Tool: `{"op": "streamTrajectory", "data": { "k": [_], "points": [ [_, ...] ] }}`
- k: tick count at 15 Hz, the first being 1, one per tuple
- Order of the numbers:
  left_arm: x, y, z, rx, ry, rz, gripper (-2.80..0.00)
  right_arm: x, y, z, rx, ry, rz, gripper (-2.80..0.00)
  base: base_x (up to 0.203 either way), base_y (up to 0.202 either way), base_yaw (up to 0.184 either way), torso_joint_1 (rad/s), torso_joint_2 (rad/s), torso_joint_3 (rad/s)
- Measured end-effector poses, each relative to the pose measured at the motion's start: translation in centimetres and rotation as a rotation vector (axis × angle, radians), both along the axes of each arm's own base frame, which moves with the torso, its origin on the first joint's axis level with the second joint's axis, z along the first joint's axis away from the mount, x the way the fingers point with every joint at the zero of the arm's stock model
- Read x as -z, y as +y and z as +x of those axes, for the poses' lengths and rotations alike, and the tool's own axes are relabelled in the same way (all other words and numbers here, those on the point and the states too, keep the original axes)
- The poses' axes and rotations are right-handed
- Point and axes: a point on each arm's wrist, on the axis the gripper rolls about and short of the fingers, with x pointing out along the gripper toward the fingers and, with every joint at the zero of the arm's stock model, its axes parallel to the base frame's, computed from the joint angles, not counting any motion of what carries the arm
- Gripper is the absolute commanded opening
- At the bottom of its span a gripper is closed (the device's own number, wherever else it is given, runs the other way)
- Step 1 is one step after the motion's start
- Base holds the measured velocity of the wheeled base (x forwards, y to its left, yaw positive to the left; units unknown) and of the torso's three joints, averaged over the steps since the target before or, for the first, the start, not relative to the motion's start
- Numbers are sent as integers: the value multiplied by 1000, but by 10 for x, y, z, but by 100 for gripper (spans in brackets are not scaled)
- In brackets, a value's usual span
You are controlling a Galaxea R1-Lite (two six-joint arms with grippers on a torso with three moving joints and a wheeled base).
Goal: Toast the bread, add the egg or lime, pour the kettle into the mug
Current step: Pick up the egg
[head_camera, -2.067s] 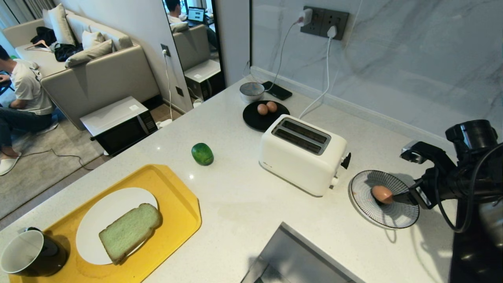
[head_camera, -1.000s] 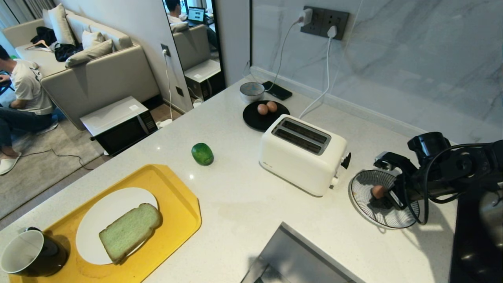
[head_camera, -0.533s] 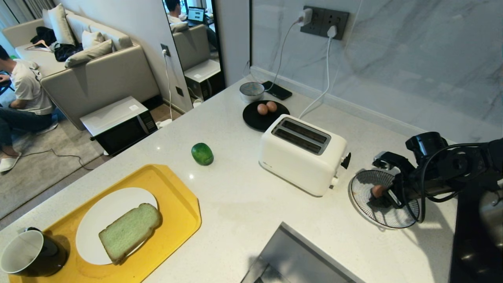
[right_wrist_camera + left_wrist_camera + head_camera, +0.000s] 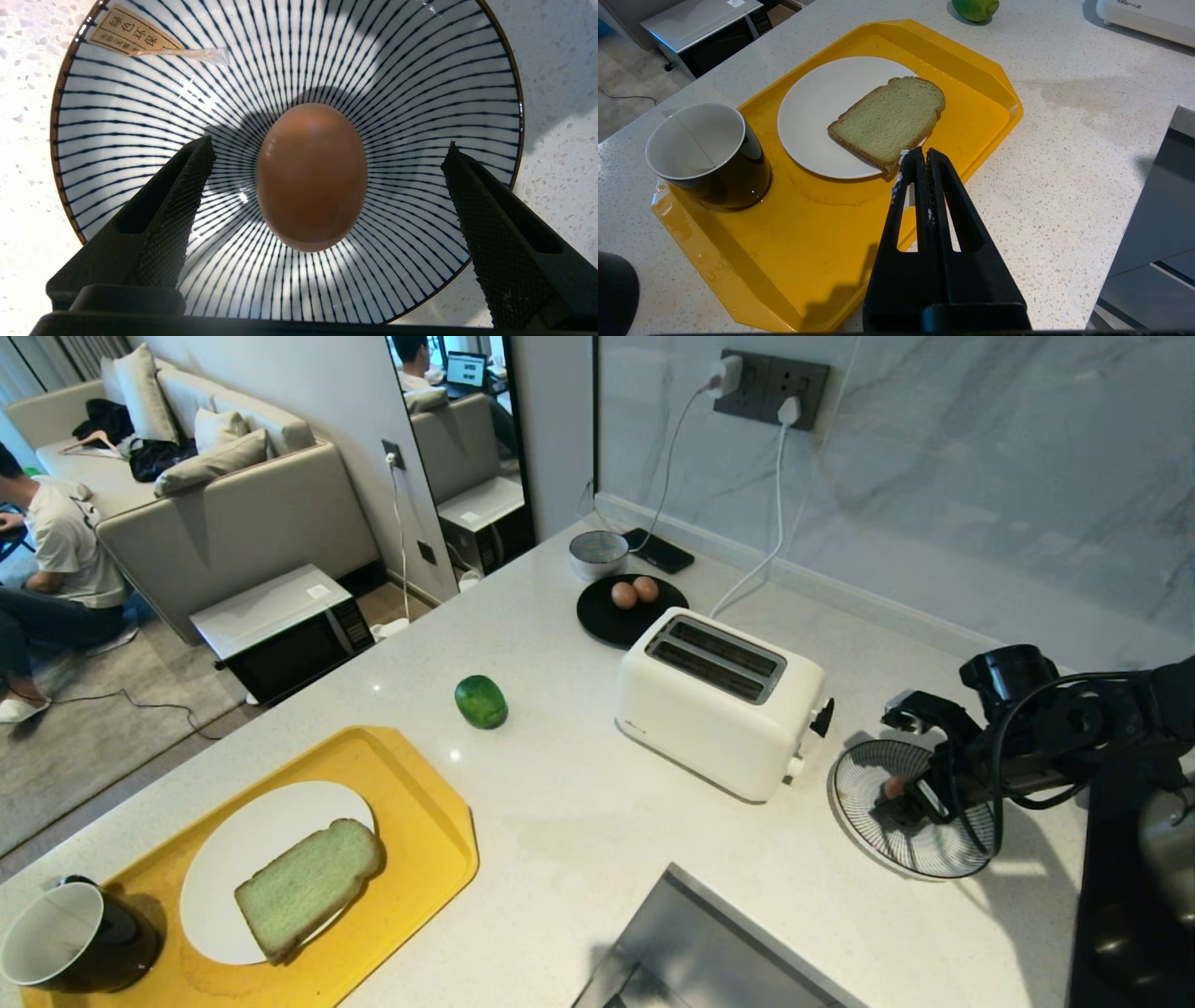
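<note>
A brown egg (image 4: 311, 177) lies in the middle of a blue-striped bowl (image 4: 373, 60) on the counter, right of the toaster (image 4: 719, 700). My right gripper (image 4: 328, 143) hangs open over the bowl (image 4: 859, 831), one finger on each side of the egg and both clear of it. In the head view the egg (image 4: 893, 788) is mostly hidden behind the right gripper (image 4: 910, 761). My left gripper (image 4: 920, 151) is shut and empty, above the yellow tray (image 4: 971, 79) near the bread (image 4: 889, 121) on its white plate (image 4: 817, 102). The dark mug (image 4: 710, 158) stands on the tray. The lime (image 4: 481, 701) lies on the counter. The kettle is out of view.
A black plate (image 4: 607, 621) with two more eggs (image 4: 624, 595) sits behind the toaster, beside a small bowl (image 4: 598, 553) and a phone (image 4: 659, 551). Two cords run up to the wall socket (image 4: 770, 387). The counter's inner corner (image 4: 691, 933) is at the front. A person sits far left.
My right arm has come down and leftwards over the striped bowl, so the gripper now covers most of the egg in the head view. Nothing else has moved.
</note>
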Motion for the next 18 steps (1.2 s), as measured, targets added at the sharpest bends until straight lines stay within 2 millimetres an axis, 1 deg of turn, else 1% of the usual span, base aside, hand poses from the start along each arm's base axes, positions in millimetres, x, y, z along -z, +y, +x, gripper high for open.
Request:
{"op": "streamTrajectory", "data": {
  "k": [5, 6, 18],
  "points": [
    [0, 0, 0, 0, 0, 0, -280, 2, 0, 1, 0, 5, 1, 0, 0, 0, 0, 0, 0, 0],
    [0, 0, 0, 0, 0, 0, -280, 2, 0, 1, 0, 5, 0, -280, 0, 0, 0, 0, 0, 0],
    [0, 0, 0, 0, 0, 0, -280, 5, 1, -2, -1, 21, 2, -280, 0, 0, 0, 0, 0, 0]
  ]
}}
